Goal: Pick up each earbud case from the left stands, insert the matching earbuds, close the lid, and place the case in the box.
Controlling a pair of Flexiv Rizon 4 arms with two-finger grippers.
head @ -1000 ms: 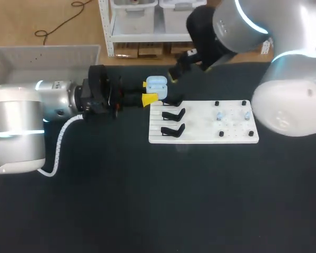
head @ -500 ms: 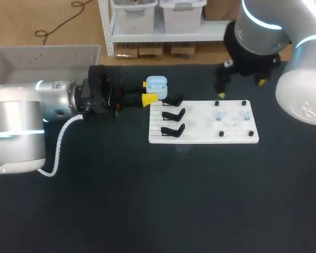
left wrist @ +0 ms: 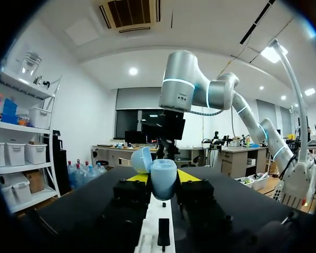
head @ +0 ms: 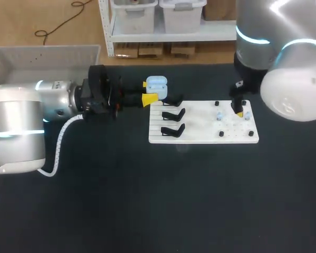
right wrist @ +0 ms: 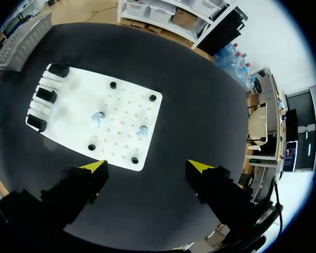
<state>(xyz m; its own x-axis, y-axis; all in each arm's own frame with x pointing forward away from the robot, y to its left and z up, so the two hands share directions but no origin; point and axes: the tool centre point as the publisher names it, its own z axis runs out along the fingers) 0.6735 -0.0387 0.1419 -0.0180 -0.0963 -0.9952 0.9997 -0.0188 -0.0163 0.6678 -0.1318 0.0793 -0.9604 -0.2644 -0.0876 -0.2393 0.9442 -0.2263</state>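
open blue earbud case (left wrist: 163,179) tight between the two left fingers (left wrist: 188,176)

Robotics lab: left arm (head: 21,118) and right arm (head: 292,89) flank a table (head: 147,200).

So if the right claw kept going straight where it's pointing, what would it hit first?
Most likely the white board, close to an earbud on it. The right gripper points down there with nothing in between. Depth is unclear, so it might just miss onto the table beside the board.

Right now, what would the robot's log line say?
left gripper: shut on open earbud case | right gripper: open, above white board | earbuds: two on board
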